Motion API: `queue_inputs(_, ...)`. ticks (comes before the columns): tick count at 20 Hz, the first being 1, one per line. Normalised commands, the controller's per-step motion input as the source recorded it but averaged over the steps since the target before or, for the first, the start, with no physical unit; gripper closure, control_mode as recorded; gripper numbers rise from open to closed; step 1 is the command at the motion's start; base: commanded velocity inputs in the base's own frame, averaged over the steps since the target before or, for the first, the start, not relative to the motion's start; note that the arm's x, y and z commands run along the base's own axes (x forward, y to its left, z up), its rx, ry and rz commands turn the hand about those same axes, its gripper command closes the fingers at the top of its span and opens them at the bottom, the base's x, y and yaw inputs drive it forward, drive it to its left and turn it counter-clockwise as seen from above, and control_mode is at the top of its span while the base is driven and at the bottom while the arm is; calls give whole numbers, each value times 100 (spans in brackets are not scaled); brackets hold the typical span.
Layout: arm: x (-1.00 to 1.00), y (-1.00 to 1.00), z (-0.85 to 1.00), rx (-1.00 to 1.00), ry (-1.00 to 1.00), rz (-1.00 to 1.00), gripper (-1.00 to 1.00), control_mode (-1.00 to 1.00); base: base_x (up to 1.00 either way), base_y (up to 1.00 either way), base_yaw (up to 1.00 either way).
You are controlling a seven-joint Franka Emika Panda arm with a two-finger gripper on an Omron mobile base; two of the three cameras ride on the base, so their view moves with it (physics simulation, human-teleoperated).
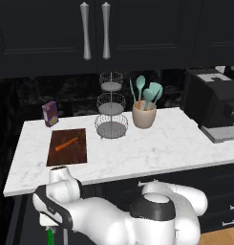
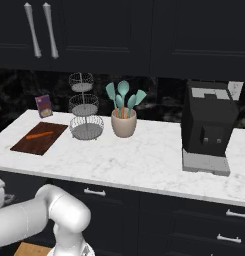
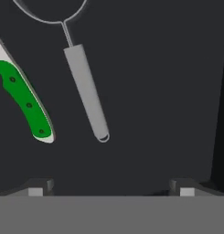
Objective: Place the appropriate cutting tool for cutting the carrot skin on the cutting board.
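Peeler (image 3: 86, 93) lies on a dark surface beside the green knife (image 3: 26, 103), just ahead of the gripper (image 3: 111, 189), whose fingers stand wide apart, presumably to straddle its handle.

A white marble counter (image 1: 152, 148) is being flanked by black cabinets (image 1: 51, 28) at 12 o'clock and dark drawers (image 2: 194, 220) below.

Your marble counter (image 1: 152, 153) carried the cutting board (image 1: 80, 153), a purple box (image 1: 50, 113), a wire basket stand (image 1: 111, 125), a utensil crock (image 1: 144, 116) and a coffee machine (image 1: 215, 103).
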Motion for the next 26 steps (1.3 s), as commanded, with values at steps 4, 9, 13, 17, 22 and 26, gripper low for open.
queue_inputs(4, 0, -1, -29, -1, -2, 0, -100, -100, 0, 0, 0)
queue_inputs(9, 11, 17, -19, 0, 0, 0, -100, -100, 0, 0, 0)
queue_inputs(13, 24, 14, -23, -3, 0, 0, -100, -100, 0, 0, 0)
queue_inputs(17, 28, 13, -25, -3, 0, 0, -100, -100, 0, 0, 0)
queue_inputs(22, 25, 0, -31, -1, 0, 0, -100, -100, 0, 0, 0)
queue_inputs(26, 3, 0, -42, 0, 0, 0, -100, -100, 0, 0, 0)
